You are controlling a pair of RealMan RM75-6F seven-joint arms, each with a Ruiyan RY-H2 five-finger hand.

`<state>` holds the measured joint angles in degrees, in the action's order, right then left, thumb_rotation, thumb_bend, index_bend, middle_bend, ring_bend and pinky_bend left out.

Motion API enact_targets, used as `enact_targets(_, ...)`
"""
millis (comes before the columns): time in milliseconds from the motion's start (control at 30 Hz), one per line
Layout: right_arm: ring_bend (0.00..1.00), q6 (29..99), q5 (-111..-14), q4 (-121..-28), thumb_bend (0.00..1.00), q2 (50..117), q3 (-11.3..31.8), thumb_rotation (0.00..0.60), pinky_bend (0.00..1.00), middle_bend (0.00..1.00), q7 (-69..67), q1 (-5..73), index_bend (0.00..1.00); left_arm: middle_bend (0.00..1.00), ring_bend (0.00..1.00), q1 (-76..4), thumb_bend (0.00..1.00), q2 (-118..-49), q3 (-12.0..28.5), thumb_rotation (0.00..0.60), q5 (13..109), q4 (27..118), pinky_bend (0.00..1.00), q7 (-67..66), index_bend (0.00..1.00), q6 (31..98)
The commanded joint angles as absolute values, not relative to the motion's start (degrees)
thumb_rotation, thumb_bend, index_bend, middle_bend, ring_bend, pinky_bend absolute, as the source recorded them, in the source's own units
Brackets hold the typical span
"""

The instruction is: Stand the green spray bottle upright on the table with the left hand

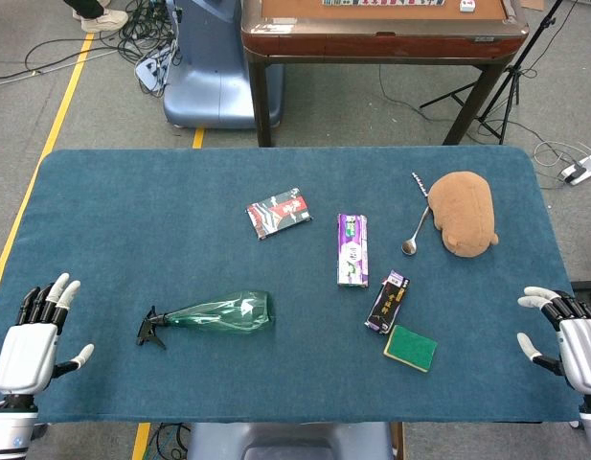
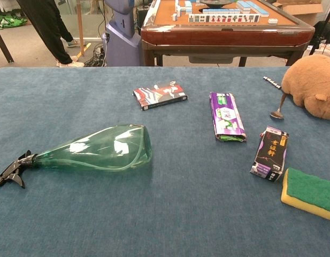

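Observation:
The green spray bottle (image 1: pixel 218 313) lies on its side on the blue table (image 1: pixel 132 220), its black trigger head pointing left and its base to the right. In the chest view the green spray bottle (image 2: pixel 95 149) shows large at the left, with the black nozzle near the frame edge. My left hand (image 1: pixel 34 333) hovers at the table's front left corner, fingers spread and holding nothing, well left of the bottle. At the front right corner my right hand (image 1: pixel 563 333) is open too. Neither hand appears in the chest view.
A red-and-black box (image 1: pixel 279 212), a purple packet (image 1: pixel 352 249), a dark small box (image 1: pixel 388 300), a green-yellow sponge (image 1: pixel 411 347), a spoon (image 1: pixel 415 233) and a brown plush (image 1: pixel 465 213) lie right of the bottle. A mahjong table (image 1: pixel 381 34) stands behind.

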<state>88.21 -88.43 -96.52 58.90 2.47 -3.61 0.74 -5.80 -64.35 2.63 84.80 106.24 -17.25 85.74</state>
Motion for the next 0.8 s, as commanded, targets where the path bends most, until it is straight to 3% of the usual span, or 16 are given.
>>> enact_targets(33,0.21,88.32,-88.48,-96.59,0.26,58.79,2.45,0.6,0.29,0.28,-3.61,0.67,0.35,0.0,0.0,-5.77,0.22,-64.36,2.53,0.6,84.87,106.24,0.0,-17.17,0.04,85.71)
enact_targets(433,0.21,89.93,-88.77,-97.01,0.26,57.66,3.17,0.6,0.29,0.28,-3.8,0.35,0.35,0.0,0.0,-7.03,0.22,-62.89,1.55,0.6,89.73,105.52,0.0,-13.61,0.07,84.69)
enact_targets(800,0.21,89.11,-88.83,-98.0,0.26,57.07,3.76,0.6,0.29,0.28,-2.73,1.29,0.35,0.0,0.0,-16.34,0.22,-59.92,-1.4,0.6,103.77,101.03,0.0,-1.8,0.14,75.27)
